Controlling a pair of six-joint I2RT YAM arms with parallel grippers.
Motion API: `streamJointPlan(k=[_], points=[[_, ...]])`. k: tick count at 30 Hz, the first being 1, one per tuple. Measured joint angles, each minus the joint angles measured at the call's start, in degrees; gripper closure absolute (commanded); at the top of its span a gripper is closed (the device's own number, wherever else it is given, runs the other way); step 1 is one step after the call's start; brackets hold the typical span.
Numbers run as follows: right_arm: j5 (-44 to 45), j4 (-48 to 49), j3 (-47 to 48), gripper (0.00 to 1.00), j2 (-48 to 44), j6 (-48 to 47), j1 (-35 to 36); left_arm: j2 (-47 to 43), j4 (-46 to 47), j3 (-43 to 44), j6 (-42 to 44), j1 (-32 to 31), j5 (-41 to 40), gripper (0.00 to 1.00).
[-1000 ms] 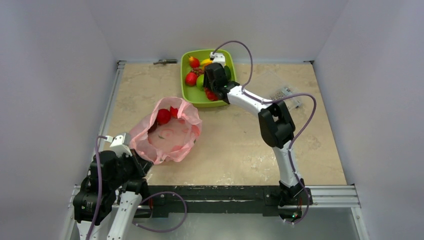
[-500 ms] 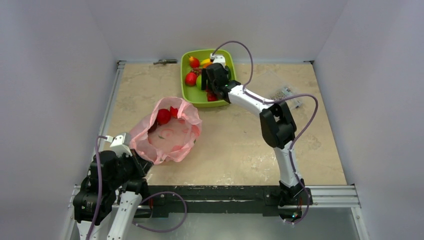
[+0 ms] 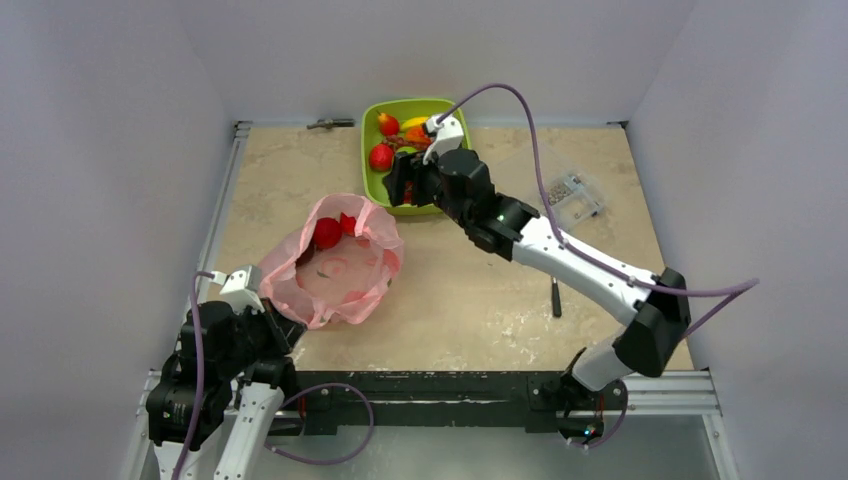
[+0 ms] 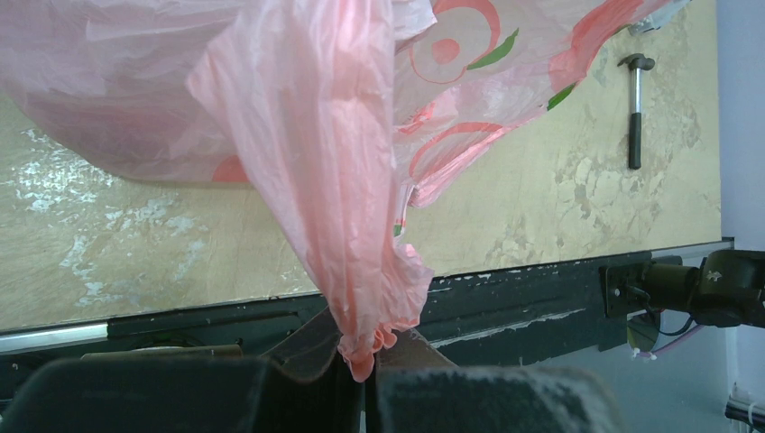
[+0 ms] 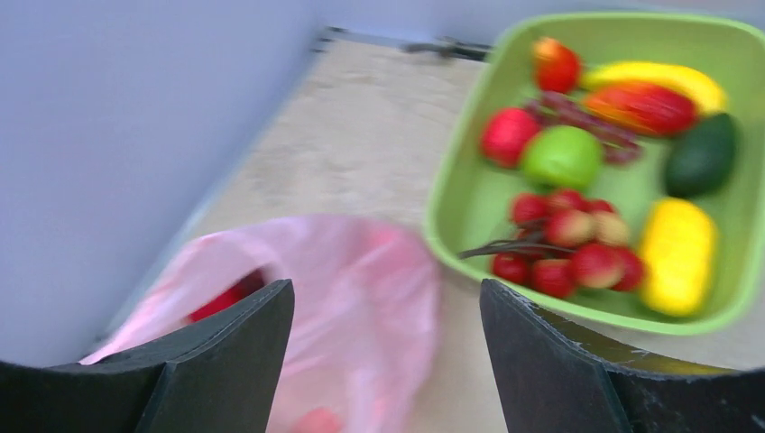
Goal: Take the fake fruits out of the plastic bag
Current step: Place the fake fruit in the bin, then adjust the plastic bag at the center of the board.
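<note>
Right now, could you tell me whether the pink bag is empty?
Not empty: the pink bag gapes open upward, and red fruit sits inside near its far rim.

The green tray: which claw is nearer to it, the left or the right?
Right. The right claw hovers open over the near part of the tray. The left claw is far away, at the near left corner of the table, shut on the pink bag.

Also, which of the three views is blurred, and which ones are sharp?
Right wrist view: blurred all over, the green tray and plastic bag smeared. Left wrist view: sharp on the bag's folds and the small hammer. Top view: sharp, evenly lit, only soft shadows.
</note>
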Motion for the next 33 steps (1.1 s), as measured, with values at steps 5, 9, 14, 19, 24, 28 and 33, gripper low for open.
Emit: streamJointPlan(k=[5, 9, 14, 19, 24, 28, 33], points=[[-1.2, 2.47, -0.04, 0.26, -7.67, 0.0, 11.37, 0.0, 0.0, 0.0, 0.0, 0.0, 0.0, 1.0], [-0.33, 5.57, 0.76, 0.31, -9.25, -0.59, 20.48, -0.09, 0.0, 0.0, 0.0, 0.0, 0.0, 1.0], [0.44, 6.86, 3.19, 0.44, -3.93, -1.07, 26.53, -0.11, -0.02, 0.0, -0.02, 0.0, -0.02, 1.0], [3.28, 6.05, 3.63, 0.53, 4.46, -1.09, 27.61, -0.09, -2.27, 1.7, -0.7, 0.0, -1.29, 1.0], [5.42, 5.33, 3.17, 0.58, 10.51, -1.2, 27.63, -0.09, -8.33, 8.72, -1.11, 0.0, -4.42, 1.0], [5.64, 5.38, 3.72, 0.58, 15.89, -0.87, 27.63, -0.46, -11.54, 13.77, -1.01, 0.0, -8.13, 1.0], [4.28, 5.25, 4.44, 0.57, 22.49, 2.38, 27.28, 0.66, -11.39, 18.08, -0.63, 0.0, -9.25, 1.0]])
